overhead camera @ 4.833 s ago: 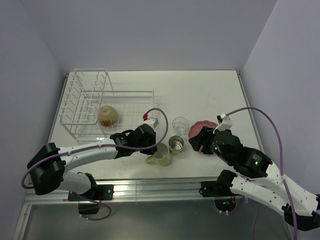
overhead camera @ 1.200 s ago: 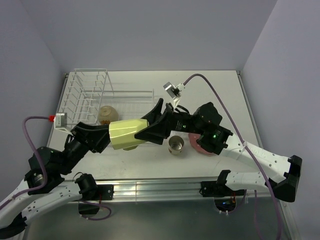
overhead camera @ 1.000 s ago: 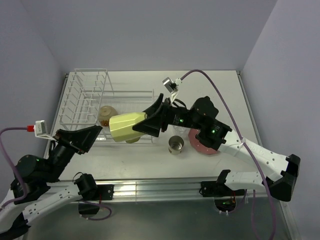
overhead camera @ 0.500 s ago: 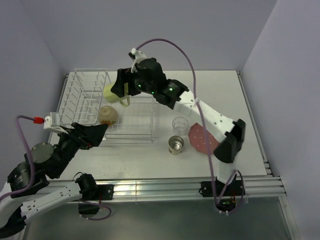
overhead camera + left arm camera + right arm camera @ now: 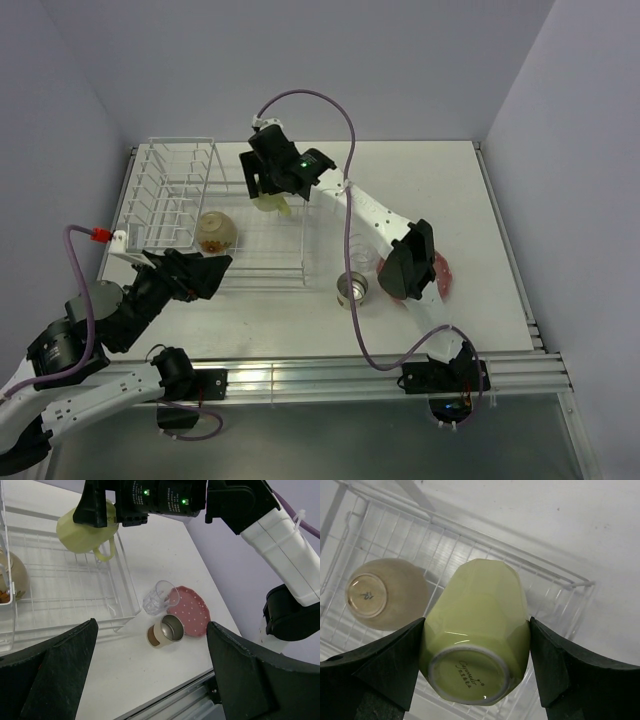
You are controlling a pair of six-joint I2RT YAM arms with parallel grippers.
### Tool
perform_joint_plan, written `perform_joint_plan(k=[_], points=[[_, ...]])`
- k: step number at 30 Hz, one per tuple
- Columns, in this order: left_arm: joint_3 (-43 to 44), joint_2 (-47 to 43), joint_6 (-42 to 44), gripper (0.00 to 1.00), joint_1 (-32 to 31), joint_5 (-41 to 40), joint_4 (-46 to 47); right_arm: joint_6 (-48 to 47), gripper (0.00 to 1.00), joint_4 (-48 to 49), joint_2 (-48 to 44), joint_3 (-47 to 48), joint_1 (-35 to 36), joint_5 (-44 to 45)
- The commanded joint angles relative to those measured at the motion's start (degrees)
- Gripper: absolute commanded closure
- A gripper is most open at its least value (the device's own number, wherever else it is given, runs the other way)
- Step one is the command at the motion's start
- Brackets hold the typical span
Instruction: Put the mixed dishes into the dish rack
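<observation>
R claw (image 5: 476,624) grips mug (image 5: 82,527) above rack (image 5: 160,200) basket sect., L claw (image 5: 150,625) open.

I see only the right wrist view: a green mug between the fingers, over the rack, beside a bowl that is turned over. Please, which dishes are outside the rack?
Observer: Three stand on the table to the right of the rack: a glass, a steel cup and a pink plate.
Operator: Is the left gripper busy?
Observer: No. The left gripper is open and holds nothing, at the near side of the rack.
Operator: Where is the handle of the mug?
Observer: The handle of the mug is on the side that faces those three dishes.
</observation>
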Motion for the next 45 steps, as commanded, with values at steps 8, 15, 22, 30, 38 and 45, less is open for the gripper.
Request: perform_joint_plan(k=[8, 15, 22, 30, 38, 45], points=[[-1.5, 0.7, 1.7, 0.05, -0.2, 4.1, 4.9, -2.4, 1.00, 3.5, 4.5, 3.9, -0.8, 4.5], [-1.8, 0.9, 1.1, 0.05, -0.2, 6.8, 6.6, -2.8, 1.00, 4.3, 7.8, 4.8, -0.9, 5.7], [-2.5, 1.1, 0.8, 0.06, -0.2, 7.4, 7.2, -3.9, 1.00, 3.9, 9.0, 4.7, -0.9, 7.4], [-3.4, 2.2, -0.1, 0.06, -0.2, 8.6, 7.6, -6.0, 0.17, 6.2, 8.0, 3.8, -0.8, 8.6], [-3.3, 7.5, -2.7, 0.07, -0.2, 11.4, 5.6, -7.2, 0.01, 8.4, 3.2, 4.0, -1.1, 6.2], [-7.3, 9.6, -5.5, 0.11, -0.2, 17.5, 10.5, -3.3, 0.01, 7.2, -7.0, -4.2, -1.4, 14.4]])
